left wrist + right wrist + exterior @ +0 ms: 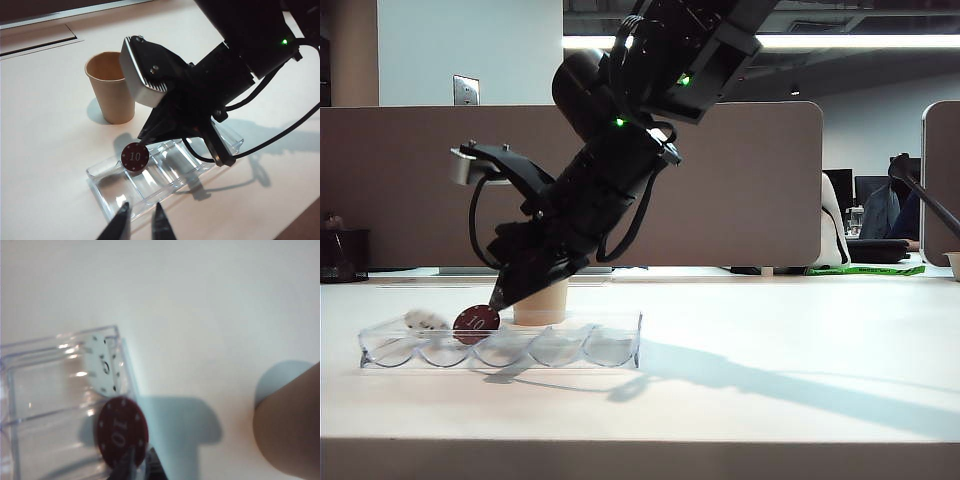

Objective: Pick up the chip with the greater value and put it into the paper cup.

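The right end effector [503, 298] is angled steeply down at the left of the table [770, 350], its tip set on the upper edge of the dark red chip marked "10" [476, 322]. In the right wrist view its two fingertips [131, 467] are seen drawn close together at the rim of that chip [121, 431]; whether the chip is actually pinched between them cannot be told, since only the very tips show there.

The red chip stands on edge in the clear plastic tray [610, 345] — in the second scallop from the tray's left end, face toward the near side. Just left of it, in the end scallop, a white chip marked "5" [103, 364] lies tilted against the tray wall, next to the red one.

The tan paper cup [110, 90] stands upright on the table just behind the tray, on its far side, mouth open; in the exterior view only its lower part [542, 303] shows beneath the right arm.

The left end effector [141, 216] hovers at the near side of the tray, apart from it — its two dark fingers nearly closed, with nothing between them.
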Controlling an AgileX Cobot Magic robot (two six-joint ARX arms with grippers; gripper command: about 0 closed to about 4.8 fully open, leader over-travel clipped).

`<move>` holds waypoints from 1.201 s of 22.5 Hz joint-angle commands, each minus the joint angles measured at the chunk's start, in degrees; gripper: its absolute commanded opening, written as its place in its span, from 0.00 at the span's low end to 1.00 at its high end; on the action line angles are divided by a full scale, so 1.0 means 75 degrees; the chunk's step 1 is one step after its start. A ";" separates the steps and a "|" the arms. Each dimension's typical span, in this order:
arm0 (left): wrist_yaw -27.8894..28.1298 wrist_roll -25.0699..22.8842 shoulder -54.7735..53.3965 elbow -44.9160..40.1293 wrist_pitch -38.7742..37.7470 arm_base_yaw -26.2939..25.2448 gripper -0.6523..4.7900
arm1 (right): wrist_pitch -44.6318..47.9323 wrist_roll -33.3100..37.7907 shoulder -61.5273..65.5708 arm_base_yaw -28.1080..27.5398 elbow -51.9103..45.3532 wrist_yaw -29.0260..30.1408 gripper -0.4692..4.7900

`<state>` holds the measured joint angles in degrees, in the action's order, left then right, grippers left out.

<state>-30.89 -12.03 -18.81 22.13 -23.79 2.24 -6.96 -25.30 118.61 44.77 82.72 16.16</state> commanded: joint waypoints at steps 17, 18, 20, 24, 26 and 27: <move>-0.0052 -0.0026 0.0000 0.0026 0.0096 0.0000 0.23 | 0.0236 0.0012 0.0006 0.0041 -0.0006 0.0099 0.34; -0.0050 -0.0026 0.0000 0.0026 0.0096 0.0000 0.23 | 0.0300 0.0012 0.0006 0.0041 -0.0006 0.0099 0.34; -0.0050 -0.0026 0.0000 0.0026 0.0096 0.0000 0.23 | 0.0498 0.0012 0.0006 0.0038 -0.0006 0.0093 0.34; -0.0052 -0.0026 0.0000 0.0026 0.0096 0.0000 0.23 | 0.0947 0.0015 0.0006 0.0035 -0.0006 0.0064 0.34; -0.0052 -0.0026 0.0000 0.0026 0.0096 0.0000 0.23 | 0.0962 0.0015 0.0009 0.0029 -0.0006 0.0064 0.34; -0.0052 -0.0026 0.0000 0.0026 0.0096 0.0000 0.23 | 0.0970 0.0015 0.0029 0.0029 -0.0006 0.0064 0.34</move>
<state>-30.89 -12.03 -18.74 22.13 -23.77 2.24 -0.67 -25.17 118.83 44.97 82.59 16.51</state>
